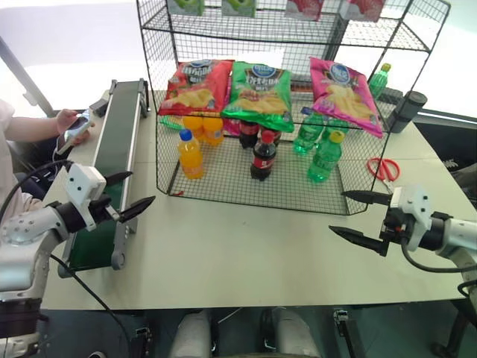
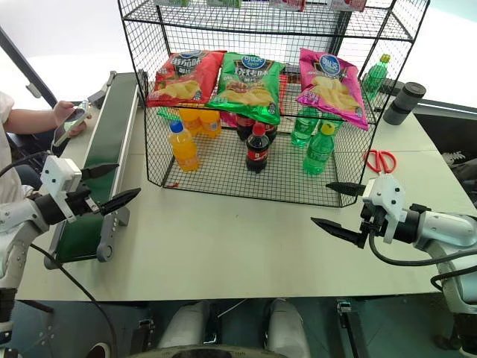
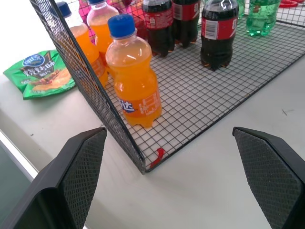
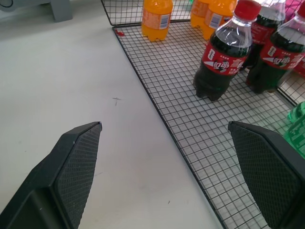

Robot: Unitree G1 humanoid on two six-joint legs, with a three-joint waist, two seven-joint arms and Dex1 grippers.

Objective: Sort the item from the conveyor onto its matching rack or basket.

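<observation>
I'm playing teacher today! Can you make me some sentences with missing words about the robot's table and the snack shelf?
The pink chip bag lies on the wire ____.
The bag between the red bag and the pink one is ____.
The scissors have ____ handles.
Both the left gripper and the right gripper are ____.

Missing words: shelf; green; red; open

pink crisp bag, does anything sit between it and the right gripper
No. The pink crisp bag lies on the wire rack's middle tier, open-fronted toward the open right gripper; green bottles stand on the tier below.
</observation>
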